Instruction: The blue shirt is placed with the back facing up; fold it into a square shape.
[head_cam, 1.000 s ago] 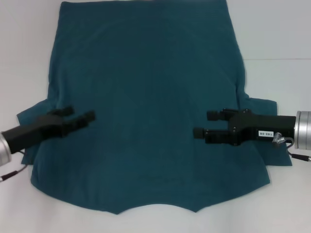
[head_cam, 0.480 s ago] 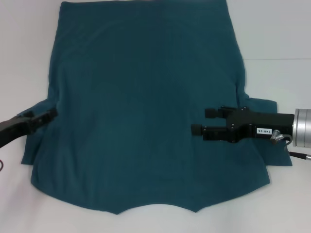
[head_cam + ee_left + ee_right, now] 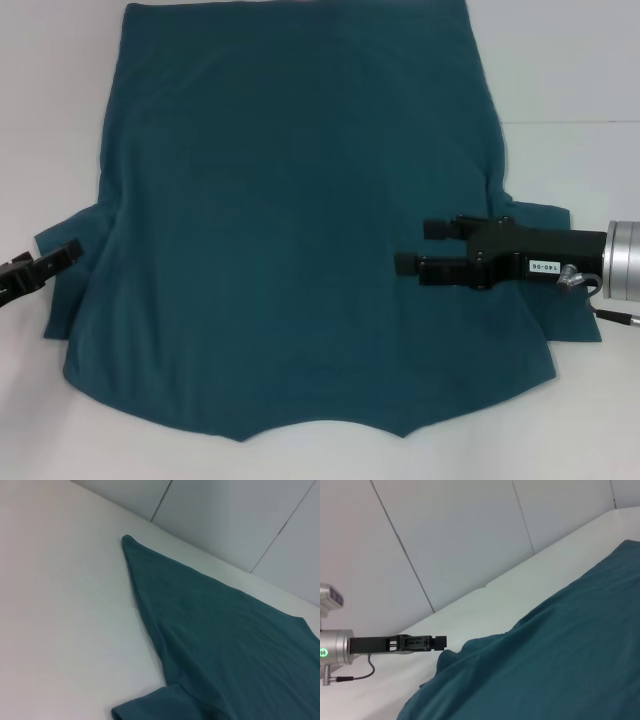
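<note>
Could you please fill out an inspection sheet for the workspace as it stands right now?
Surface: white table, bare around the cloth.
Job's things: blue shirt lying flat and spread out, no fold made yet; both sleeves stick out at the sides.
Clutter: nothing seen.
Grippers: right gripper hovers over the shirt's right side, jaws open, holding nothing. Left gripper sits at the left sleeve's edge, mostly out of the head view; jaws open.
Cables: a thin cable at the right wrist; another below the left arm in the right wrist view.
Surroundings: pale panelled wall behind the table.
</note>
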